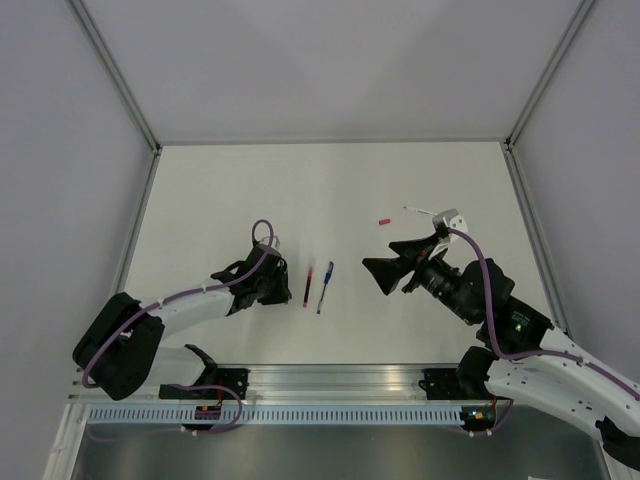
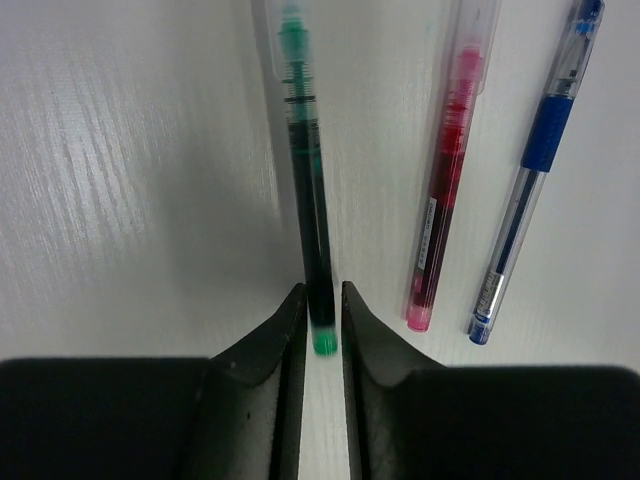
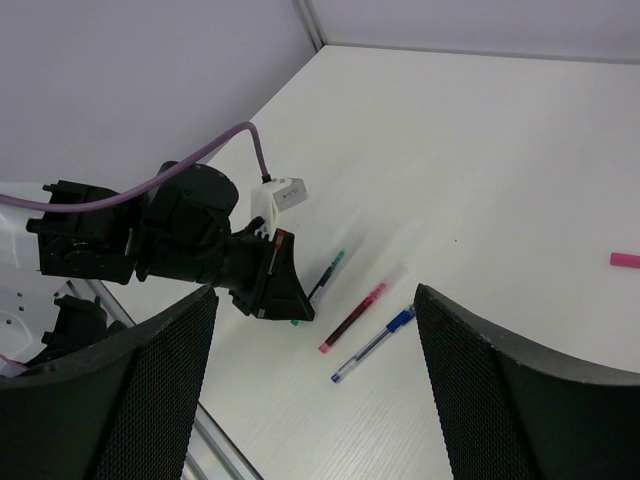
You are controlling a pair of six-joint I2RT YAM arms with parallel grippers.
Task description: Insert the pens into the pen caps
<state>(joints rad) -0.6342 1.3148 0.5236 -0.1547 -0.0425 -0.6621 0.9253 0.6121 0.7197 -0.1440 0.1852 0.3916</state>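
My left gripper (image 2: pixel 321 292) is low on the table, its jaws closed against the sides of the dark green pen (image 2: pixel 308 200) near its green near end. The pen lies flat, pointing away. The red pen (image 2: pixel 445 190) and the blue pen (image 2: pixel 530 180) lie parallel just to its right. They also show in the top view, red (image 1: pixel 308 283) and blue (image 1: pixel 325 287). A small red cap (image 1: pixel 383 221) lies farther back, and a white pen (image 1: pixel 418 211) lies beyond it. My right gripper (image 1: pixel 385 270) hovers open and empty right of the pens.
The white table (image 1: pixel 330 180) is walled at the back and both sides, with aluminium posts in the back corners. In the right wrist view the left gripper (image 3: pixel 300 315) touches the green pen (image 3: pixel 330 270), and the red cap (image 3: pixel 625 260) sits at the right edge.
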